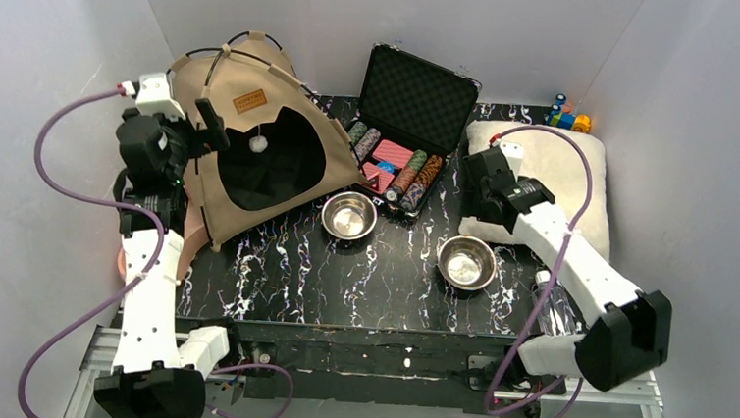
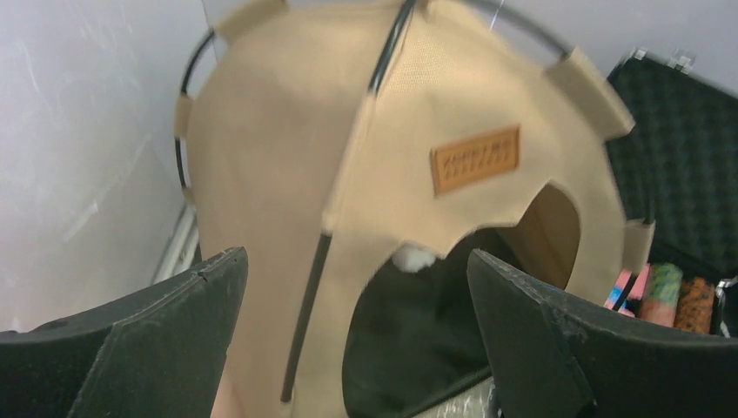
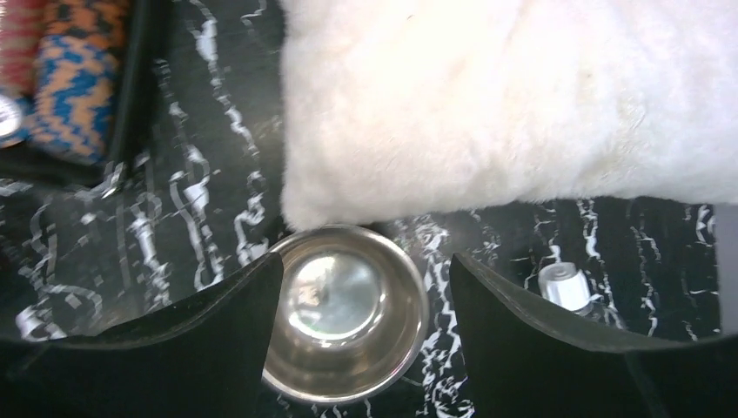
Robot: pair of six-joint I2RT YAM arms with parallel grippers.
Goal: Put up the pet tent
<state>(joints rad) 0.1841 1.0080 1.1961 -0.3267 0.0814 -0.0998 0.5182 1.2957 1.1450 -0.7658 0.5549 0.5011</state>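
Top external: black marbled table [image 1: 282,282], grey walls [image 1: 64,30]; left fingers [image 2: 157,340], right fingers [image 3: 540,331] spread

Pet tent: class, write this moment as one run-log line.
pet tent: standing, poles in, rear left | left claw: open, facing its entrance | right claw: open, facing steel bowl by white cushion

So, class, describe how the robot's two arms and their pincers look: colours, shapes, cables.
Both the left arm and right arm have white shell links joined by blocky black motor housings. A thin purple cable loops loosely beside each. The left pincer and right pincer have two matte black wedge-shaped fingers.
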